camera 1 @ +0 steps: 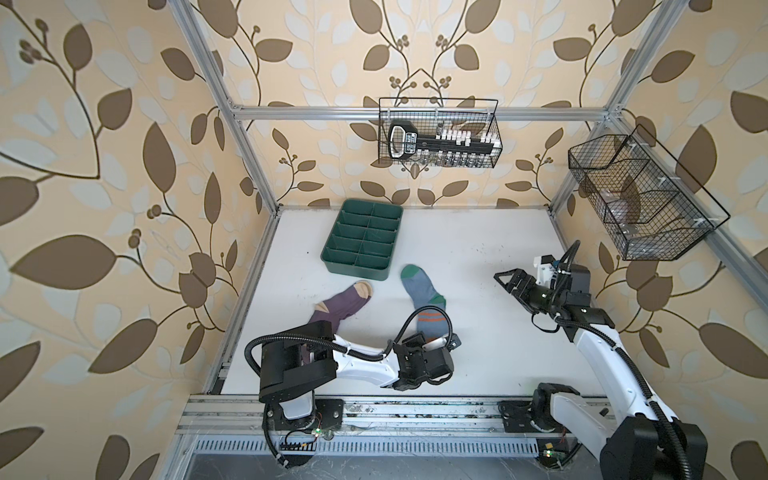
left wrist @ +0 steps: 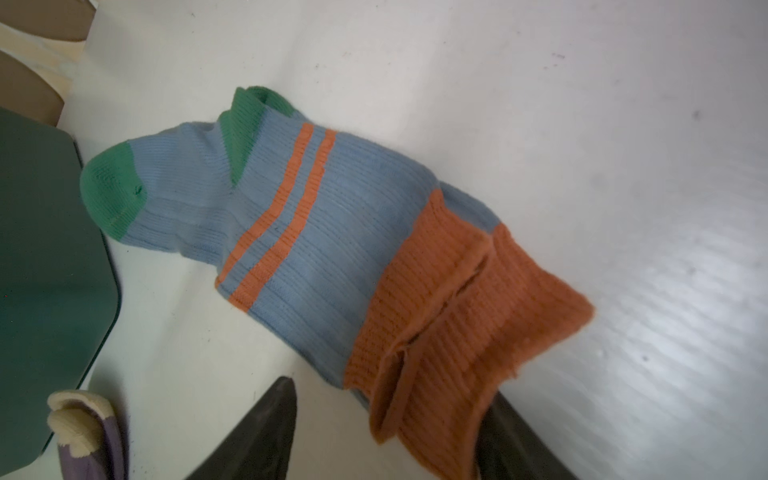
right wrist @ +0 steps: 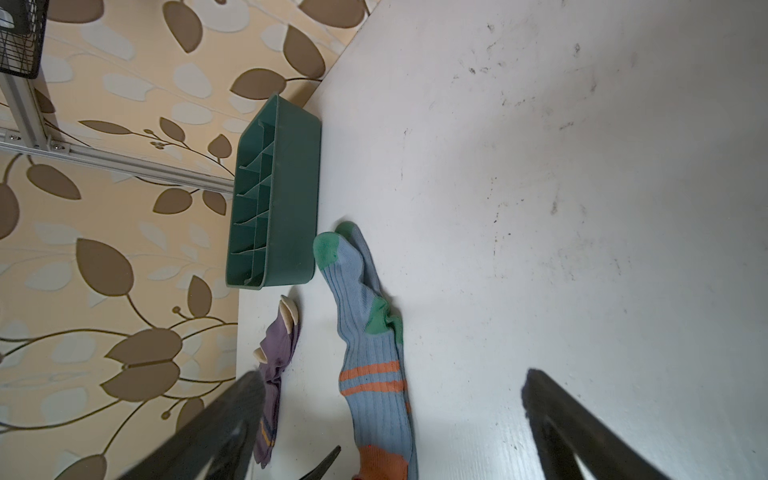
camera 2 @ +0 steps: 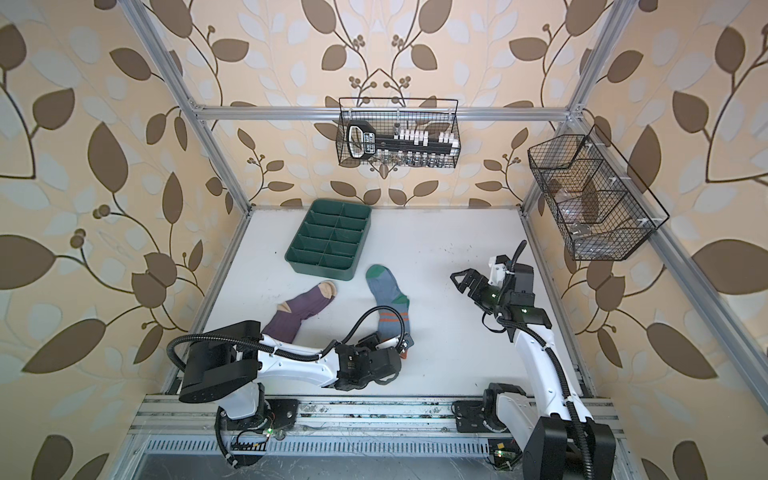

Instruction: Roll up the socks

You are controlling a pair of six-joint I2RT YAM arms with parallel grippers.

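The left gripper (left wrist: 390,399) has its jaws apart: in the left wrist view its two dark fingers (left wrist: 257,432) rise from the bottom edge of the frame. The orange cuff (left wrist: 457,316) of the light blue sock (left wrist: 316,232) lies between them and over the right-hand one, loose and not pinched. The cuff is rumpled, with a fold running through it, while the rest of the sock lies flat. In a top view the light blue sock (camera 1: 419,291) sits at the centre of the white table (camera 1: 478,353). Its green toe points up the frame toward the green divided tray (camera 1: 365,239), and its cuff end is hidden beneath the gripper at lower centre. The purple sock (camera 1: 336,309) lies just left of it, apart from it, with its beige toe near the tray's lower corner and its cuff end hidden under the left arm. The right gripper (camera 1: 505,282) hangs wide open over bare table at the right of the frame, well apart from both socks. The rolling seems to be at its very start, since no turn of fabric has formed on either sock. The next move likely calls for the left fingers to close squarely on the cuff edge and turn it over toward the toe. The free right gripper could pin the foot so the sock does not slide.
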